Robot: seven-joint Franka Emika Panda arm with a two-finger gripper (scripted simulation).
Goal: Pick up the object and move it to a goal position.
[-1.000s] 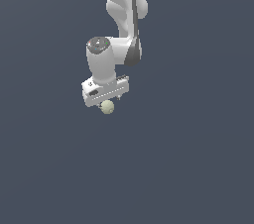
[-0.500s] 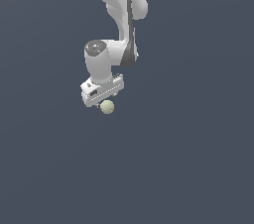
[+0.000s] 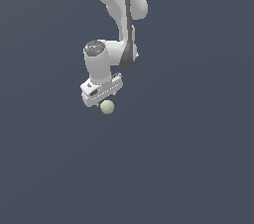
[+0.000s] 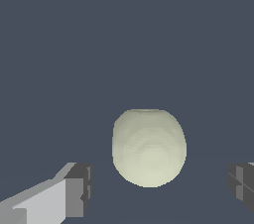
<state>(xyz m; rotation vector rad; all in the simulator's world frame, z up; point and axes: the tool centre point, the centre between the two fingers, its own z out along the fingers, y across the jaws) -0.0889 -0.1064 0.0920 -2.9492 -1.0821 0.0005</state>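
The object (image 3: 107, 107), a small pale yellow-green rounded lump, lies on the dark grey floor just below the white gripper hand in the exterior view. My gripper (image 3: 102, 100) hangs right over it, pointing down. In the wrist view the object (image 4: 149, 146) sits between the two dark fingertips (image 4: 79, 188), with a clear gap on each side. The gripper (image 4: 158, 184) is open and is not touching the object. In the exterior view the fingertips just show below the hand.
The floor (image 3: 198, 168) is a plain dark grey surface all around. The white arm (image 3: 119, 0) rises from the gripper toward the top of the exterior view. No other objects show.
The gripper hand has shifted and turned very slightly above the object. The object has not moved.
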